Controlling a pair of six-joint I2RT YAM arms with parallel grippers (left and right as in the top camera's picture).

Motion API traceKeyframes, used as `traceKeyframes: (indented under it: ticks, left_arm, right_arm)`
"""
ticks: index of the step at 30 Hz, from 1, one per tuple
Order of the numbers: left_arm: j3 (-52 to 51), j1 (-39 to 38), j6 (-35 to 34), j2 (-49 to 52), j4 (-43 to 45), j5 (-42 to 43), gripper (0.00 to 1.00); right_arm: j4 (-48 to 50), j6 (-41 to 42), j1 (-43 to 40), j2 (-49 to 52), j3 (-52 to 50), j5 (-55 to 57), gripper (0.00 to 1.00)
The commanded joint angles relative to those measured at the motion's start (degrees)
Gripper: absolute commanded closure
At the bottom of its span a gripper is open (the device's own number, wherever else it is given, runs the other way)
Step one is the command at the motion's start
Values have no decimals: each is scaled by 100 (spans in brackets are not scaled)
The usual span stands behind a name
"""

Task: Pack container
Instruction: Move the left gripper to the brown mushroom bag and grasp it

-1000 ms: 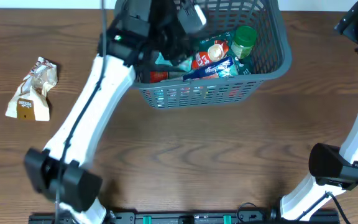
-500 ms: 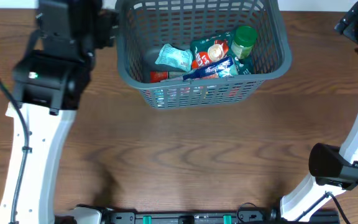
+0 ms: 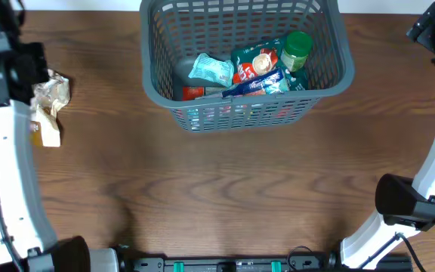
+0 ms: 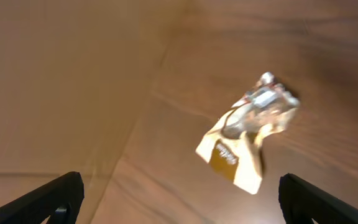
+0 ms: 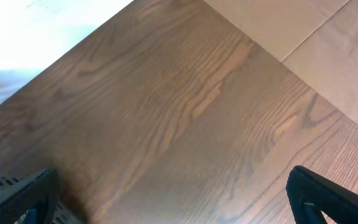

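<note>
The dark grey slotted container stands at the back middle of the table. It holds a teal packet, red and blue packets and a green-lidded jar. A crumpled tan and white packet lies on the table at the far left, and it also shows in the left wrist view. My left arm hangs over that packet. My left gripper is open and empty above the packet, apart from it. My right gripper is open and empty over bare wood at the far right.
The wooden table stretches in front of the container. The right arm's base stands at the front right. In the left wrist view the table's left edge runs beside the tan packet, with floor beyond.
My left arm has swung left from inside the container to above the tan packet. The teal packet now lies uncovered in the container. The right arm has not moved.
</note>
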Motion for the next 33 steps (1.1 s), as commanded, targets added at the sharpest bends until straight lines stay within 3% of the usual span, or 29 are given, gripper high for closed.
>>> traceKeyframes:
  ticks: [1, 9, 23, 33]
  left_arm:
    - [-83, 400, 162, 289, -39, 516, 1]
    - [-83, 896, 1137, 1180, -35, 1182, 1]
    - [-83, 931, 2634, 2463, -33, 1917, 1]
    - [-83, 1110, 2789, 3147, 422, 2087, 1]
  right_arm:
    - [-9, 103, -28, -46, 24, 35, 1]
    - [-9, 103, -28, -46, 24, 35, 1]
    - [-9, 103, -28, -46, 24, 35, 1]
    - [-9, 103, -28, -46, 24, 35, 1]
